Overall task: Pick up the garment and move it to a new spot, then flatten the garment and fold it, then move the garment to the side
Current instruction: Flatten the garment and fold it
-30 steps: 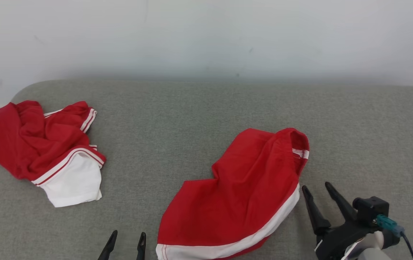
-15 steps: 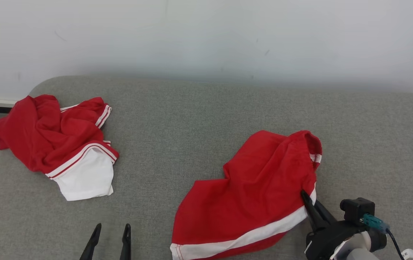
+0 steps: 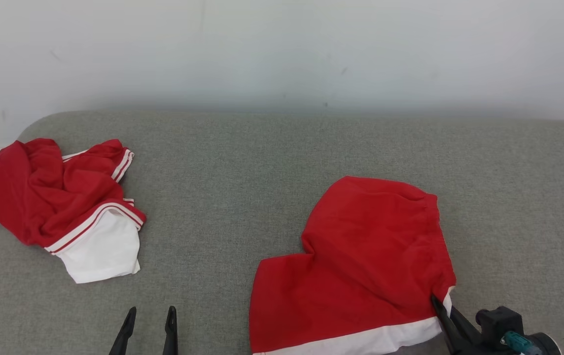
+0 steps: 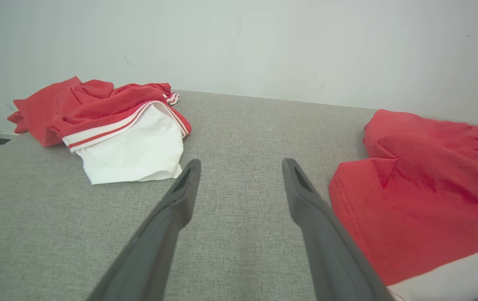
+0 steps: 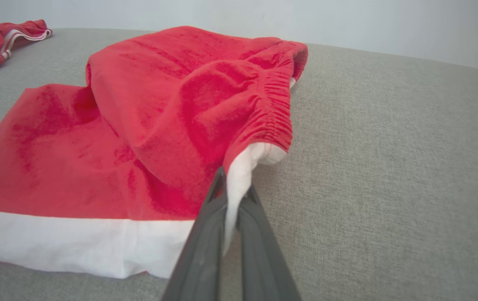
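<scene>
The picture's bottom edge cut off the white hem of the red shorts point(image 3: 361, 256) just left of the right gripper point(image 3: 441, 303), and that gripper's body too. Between its closed fingers, the pinched white fabric could be seen. The left gripper point(image 3: 150, 311) was cut off below its fingers.

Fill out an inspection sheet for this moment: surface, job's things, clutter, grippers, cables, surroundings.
Surface: grey padded surface, bare between the two garments.
Job's things: red shorts with a white band, lying partly spread and wrinkled near the waistband.
Clutter: red and white garment, crumpled at the far left, apart from the shorts.
Grippers: left gripper open over bare fabric, holding nothing; right gripper shut on the shorts' white edge by the waistband corner.
Cables: teal connector at the right wrist; the cable itself is hard to make out.
Surroundings: plain pale wall behind; no person seen.
</scene>
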`<state>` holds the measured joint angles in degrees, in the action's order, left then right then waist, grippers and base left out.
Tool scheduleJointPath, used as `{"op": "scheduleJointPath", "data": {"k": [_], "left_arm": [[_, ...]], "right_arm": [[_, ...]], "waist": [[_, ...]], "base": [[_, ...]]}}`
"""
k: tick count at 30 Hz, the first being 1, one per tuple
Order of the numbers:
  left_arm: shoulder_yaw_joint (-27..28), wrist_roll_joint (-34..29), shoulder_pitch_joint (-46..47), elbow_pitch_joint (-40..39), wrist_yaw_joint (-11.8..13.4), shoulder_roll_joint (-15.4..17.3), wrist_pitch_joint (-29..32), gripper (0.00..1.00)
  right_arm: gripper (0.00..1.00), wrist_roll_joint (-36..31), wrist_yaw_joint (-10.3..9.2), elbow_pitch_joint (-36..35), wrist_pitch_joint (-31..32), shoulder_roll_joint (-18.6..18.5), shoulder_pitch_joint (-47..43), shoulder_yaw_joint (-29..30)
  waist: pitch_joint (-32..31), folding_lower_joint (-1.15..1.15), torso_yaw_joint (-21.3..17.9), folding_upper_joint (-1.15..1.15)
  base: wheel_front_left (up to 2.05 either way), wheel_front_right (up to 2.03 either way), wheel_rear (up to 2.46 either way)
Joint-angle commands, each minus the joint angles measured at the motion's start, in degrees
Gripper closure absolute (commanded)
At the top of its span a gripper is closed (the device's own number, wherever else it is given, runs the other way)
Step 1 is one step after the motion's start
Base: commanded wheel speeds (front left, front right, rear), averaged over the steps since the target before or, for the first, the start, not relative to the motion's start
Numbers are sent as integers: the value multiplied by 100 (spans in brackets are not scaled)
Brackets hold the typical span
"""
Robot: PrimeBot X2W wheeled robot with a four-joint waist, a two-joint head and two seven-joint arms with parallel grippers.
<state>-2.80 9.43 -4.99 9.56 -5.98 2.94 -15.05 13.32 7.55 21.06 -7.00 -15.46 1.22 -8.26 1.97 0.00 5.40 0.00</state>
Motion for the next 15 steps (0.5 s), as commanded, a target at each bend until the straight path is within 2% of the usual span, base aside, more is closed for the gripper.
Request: {"op": "scheduleJointPath", "data": {"k": [1,5,11,12,13,15], "left_arm": [[-21,26,29,4,10,-9,-19,0],[-140,21,166,65,-17,-9,-19,0],[-307,84,282,153,-28,-9,-19,0],[-333,98,281,157,-15,-9,-19,0],[-358,106,268,169,-5,-8,-19,0],[-361,117,255,179,8,-8,-19,0]], "right_arm": [[100,-247,-13,-193,125,71,-28,37],[100,-665,-13,-468,569,229,134,-29],[100,-793,-14,-11,992,313,587,-332],[58,-774,-13,92,948,326,679,-389],[0,-767,-13,211,929,340,734,-417],[0,-717,-13,312,870,361,774,-461]], "waist": [[28,0,51,0],[65,0,236,0],[67,0,555,0],[55,0,588,0],[36,0,621,0],[17,0,635,0]], "base": [[0,0,0],[0,0,0],[0,0,0],[0,0,0],[0,0,0],[0,0,0]]}}
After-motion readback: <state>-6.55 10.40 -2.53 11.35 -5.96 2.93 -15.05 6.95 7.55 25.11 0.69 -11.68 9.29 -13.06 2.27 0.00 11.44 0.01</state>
